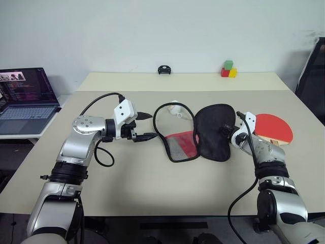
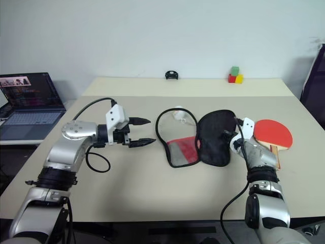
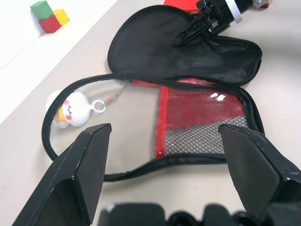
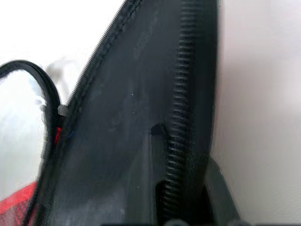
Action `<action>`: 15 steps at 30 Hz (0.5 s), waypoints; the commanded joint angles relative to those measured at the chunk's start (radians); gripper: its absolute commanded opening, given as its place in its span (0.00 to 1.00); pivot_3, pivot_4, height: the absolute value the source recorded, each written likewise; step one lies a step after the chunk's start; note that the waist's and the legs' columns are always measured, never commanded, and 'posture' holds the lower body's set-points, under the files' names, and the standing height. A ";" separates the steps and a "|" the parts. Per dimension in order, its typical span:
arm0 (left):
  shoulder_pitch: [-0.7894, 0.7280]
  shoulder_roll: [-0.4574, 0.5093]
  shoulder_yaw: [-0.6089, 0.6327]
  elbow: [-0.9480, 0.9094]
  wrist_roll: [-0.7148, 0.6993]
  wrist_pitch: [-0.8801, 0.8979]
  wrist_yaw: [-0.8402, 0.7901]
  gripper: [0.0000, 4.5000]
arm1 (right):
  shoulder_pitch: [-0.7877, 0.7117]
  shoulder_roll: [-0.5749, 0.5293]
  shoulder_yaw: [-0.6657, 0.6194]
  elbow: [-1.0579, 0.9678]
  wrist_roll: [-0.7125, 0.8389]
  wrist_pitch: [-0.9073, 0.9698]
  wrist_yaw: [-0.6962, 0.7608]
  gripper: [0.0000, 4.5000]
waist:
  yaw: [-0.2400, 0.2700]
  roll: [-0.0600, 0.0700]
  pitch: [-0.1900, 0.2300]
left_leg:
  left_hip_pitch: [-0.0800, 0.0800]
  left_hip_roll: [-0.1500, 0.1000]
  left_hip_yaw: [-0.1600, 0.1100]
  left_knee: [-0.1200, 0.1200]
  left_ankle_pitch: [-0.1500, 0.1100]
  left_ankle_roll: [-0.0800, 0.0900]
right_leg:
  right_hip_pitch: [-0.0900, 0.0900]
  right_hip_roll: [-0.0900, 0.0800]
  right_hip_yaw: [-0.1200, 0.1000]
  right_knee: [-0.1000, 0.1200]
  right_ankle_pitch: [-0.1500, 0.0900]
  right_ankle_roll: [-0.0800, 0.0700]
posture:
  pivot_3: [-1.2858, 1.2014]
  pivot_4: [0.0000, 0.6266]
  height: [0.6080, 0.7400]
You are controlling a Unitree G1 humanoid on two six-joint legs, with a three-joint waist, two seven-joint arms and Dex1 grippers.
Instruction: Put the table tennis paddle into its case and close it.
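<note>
From my head cameras the case [image 1: 203, 133] lies unzipped and spread flat near the middle of the table [image 1: 152, 183]: its black half [image 1: 216, 131] on the right, its red mesh-pocketed half [image 1: 183, 146] to the left, with the loose black zipper edge [image 1: 161, 113] looping out toward the far left around a patch of bare tabletop. A small white charm [image 1: 175, 109] lies inside that loop at its far side. The paddle [image 1: 274, 128] rests red face up just right of the case, its wooden handle [image 1: 277, 143] pointing toward the near edge, apart from the black half. My right gripper [image 1: 227, 128] sits at the right rim of the black half, between case and paddle; in the right wrist view the zipper teeth [image 4: 181, 117] run between its fingers, which are drawn close about that edge, though I cannot tell whether they pinch it. My left gripper [image 1: 147, 126] hovers left of the loop with fingers spread wide, holding nothing, open tabletop beneath it. Broad bare surface runs along the near side of the table. Coloured blocks [image 1: 228, 69] stand on the far table, and a laptop [image 1: 24, 99] sits off the left edge.
</note>
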 commanded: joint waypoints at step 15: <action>-0.031 0.000 0.018 0.007 0.007 -0.034 0.017 0.89 | 0.059 -0.066 0.014 -0.197 -0.044 0.012 -0.016 0.81 | 0.002 0.000 0.000 | 0.000 0.000 0.000 0.000 0.000 0.000 | 0.000 0.000 0.000 0.000 0.000 0.000 | 0.52 0.24 1.00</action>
